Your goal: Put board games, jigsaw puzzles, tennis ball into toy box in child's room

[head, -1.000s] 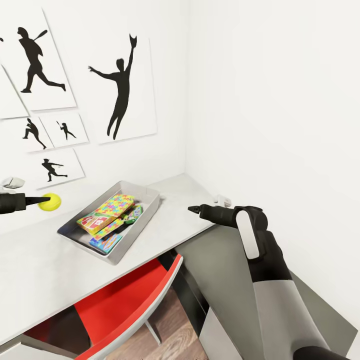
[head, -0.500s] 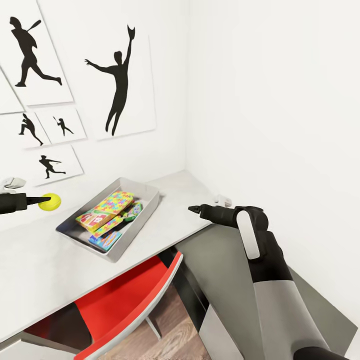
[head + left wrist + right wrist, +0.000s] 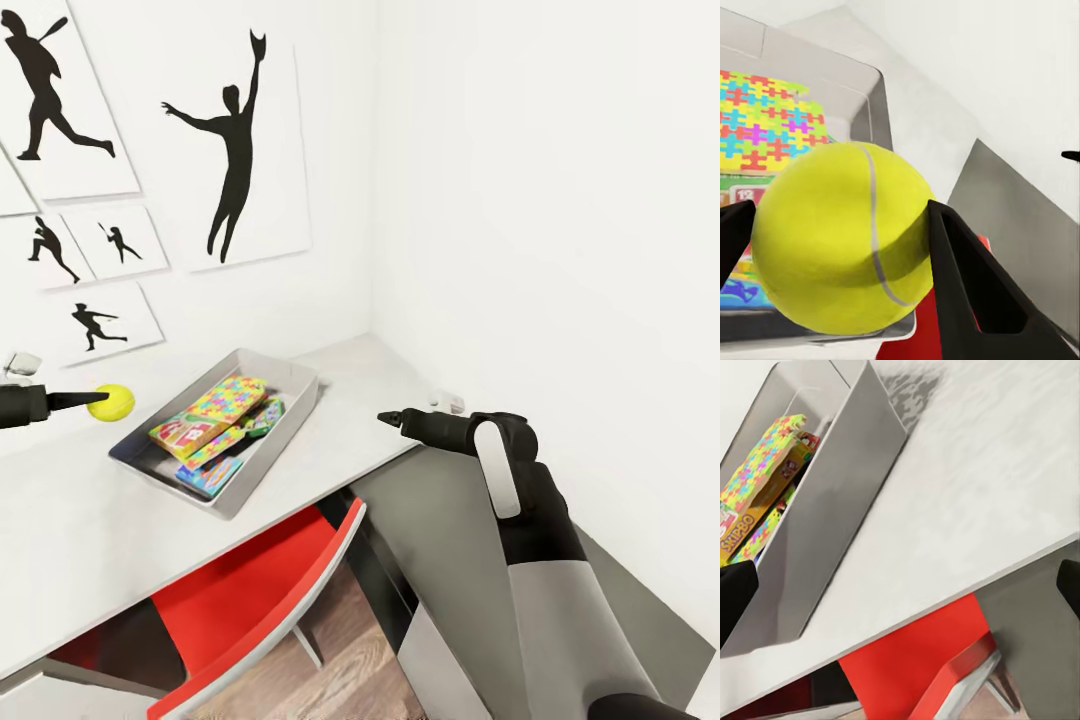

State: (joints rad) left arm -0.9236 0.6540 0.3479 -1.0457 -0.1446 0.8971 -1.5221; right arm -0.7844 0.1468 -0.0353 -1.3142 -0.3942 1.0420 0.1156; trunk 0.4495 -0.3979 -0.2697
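While our left gripper (image 3: 840, 240) clamps the tennis ball (image 3: 111, 402) beside the toy box (image 3: 290, 405), our right gripper (image 3: 900, 585) hangs with fingers apart.

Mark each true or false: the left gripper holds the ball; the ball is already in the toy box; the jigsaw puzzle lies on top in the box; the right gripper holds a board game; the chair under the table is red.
1. The left gripper holds the ball. True.
2. The ball is already in the toy box. False: it is in the air beside the box, between the fingers.
3. The jigsaw puzzle lies on top in the box. True.
4. The right gripper holds a board game. False: its fingers hold nothing.
5. The chair is red. True.
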